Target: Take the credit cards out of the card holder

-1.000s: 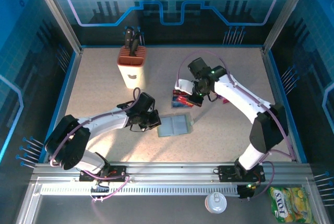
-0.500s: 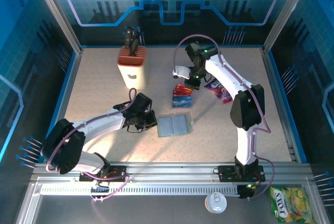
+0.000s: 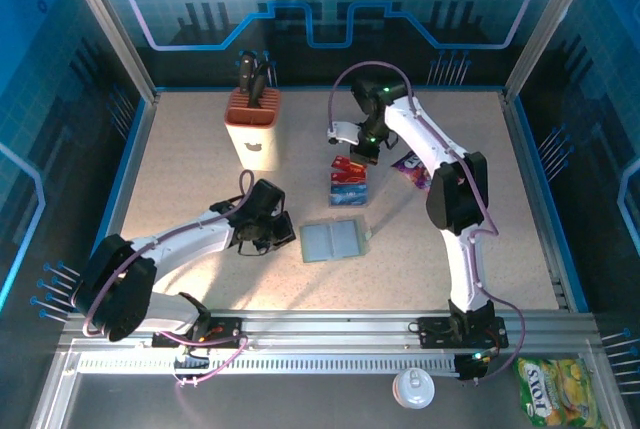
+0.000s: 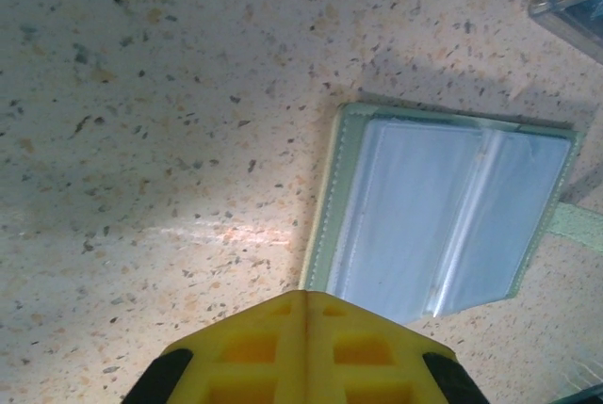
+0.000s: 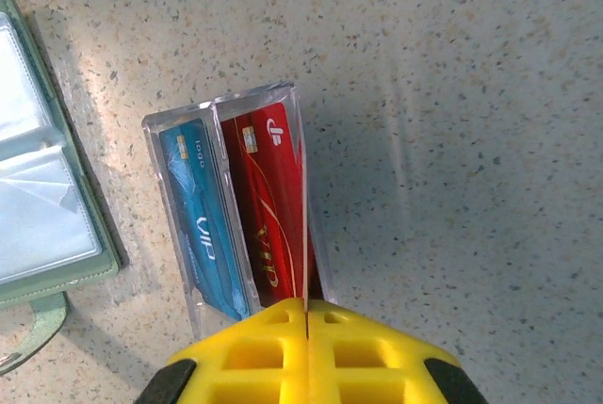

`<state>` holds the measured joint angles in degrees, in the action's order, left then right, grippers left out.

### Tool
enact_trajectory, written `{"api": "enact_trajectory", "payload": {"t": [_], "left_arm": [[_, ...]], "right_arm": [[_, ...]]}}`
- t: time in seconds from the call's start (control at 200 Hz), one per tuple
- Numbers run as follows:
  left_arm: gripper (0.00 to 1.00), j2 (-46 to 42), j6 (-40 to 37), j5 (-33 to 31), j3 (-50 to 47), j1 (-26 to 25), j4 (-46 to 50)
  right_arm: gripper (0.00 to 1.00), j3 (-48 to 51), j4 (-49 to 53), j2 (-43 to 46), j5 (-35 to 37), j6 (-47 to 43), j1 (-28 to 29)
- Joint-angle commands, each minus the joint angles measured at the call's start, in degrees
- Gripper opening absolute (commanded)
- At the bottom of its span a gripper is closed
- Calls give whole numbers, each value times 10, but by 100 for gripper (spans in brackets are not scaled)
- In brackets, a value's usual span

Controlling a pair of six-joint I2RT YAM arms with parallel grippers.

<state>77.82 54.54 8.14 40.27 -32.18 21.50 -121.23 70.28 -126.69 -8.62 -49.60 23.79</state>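
Right tool is closed on a thin red card, seen edge-on; left tool is fully closed, tips pressed together and empty. More credit cards (image 5: 236,225) stand in a clear plastic box on the table (image 5: 452,93), below and just ahead of the right tool's tips, one blue and one red, side by side. card holder (image 4: 452,225) lies open ahead and to the right of the left tool, apart from it. From the right tool it's off to the left, near the cards but not touching. Its clear sleeves look empty to me, so extraction reads as done or nearly. To finish clean: lower the held card straight down, no sideways drag, or it may knock the pair. Keep left tool off the holder's edge. If a card does hide in a sleeve, pin one panel with left and pinch the card's edge with right
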Motion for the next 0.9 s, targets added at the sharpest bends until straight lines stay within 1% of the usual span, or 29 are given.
{"api": "enact_trajectory", "payload": {"t": [0.0, 0.07, 0.175, 0.25, 0.44, 0.575, 0.67, 0.74, 0.815, 0.895], "left_arm": [[5, -10, 4, -5, -3, 7, 24], [6, -9, -2, -7, 5, 10, 31], [8, -7, -8, -6, 13, 14, 36], [9, -4, -16, -4, 23, 18, 45], [12, -6, -34, -4, 40, 27, 60], [15, -14, -57, -5, 51, 47, 78], [22, -24, -77, -7, 57, 67, 89], [33, -28, -93, -2, 61, 83, 93], [44, -31, -110, -16, 66, 93, 99], [51, -29, -124, -18, 71, 105, 95]], "right_arm": [[1, 3, 21, -10, -19, -10, -10], [3, 21, 8, -5, -19, -5, -11], [10, 33, -4, 0, -21, 2, -11], [13, 38, -9, 9, -21, 5, -12], [15, 50, -20, 40, -12, 16, -13], [16, 74, -39, 68, -2, 34, -13], [22, 109, -71, 98, 4, 57, -14], [30, 149, -110, 128, 11, 82, -15], [36, 196, -155, 161, 13, 113, -16], [41, 258, -204, 199, 19, 143, -17]]}}
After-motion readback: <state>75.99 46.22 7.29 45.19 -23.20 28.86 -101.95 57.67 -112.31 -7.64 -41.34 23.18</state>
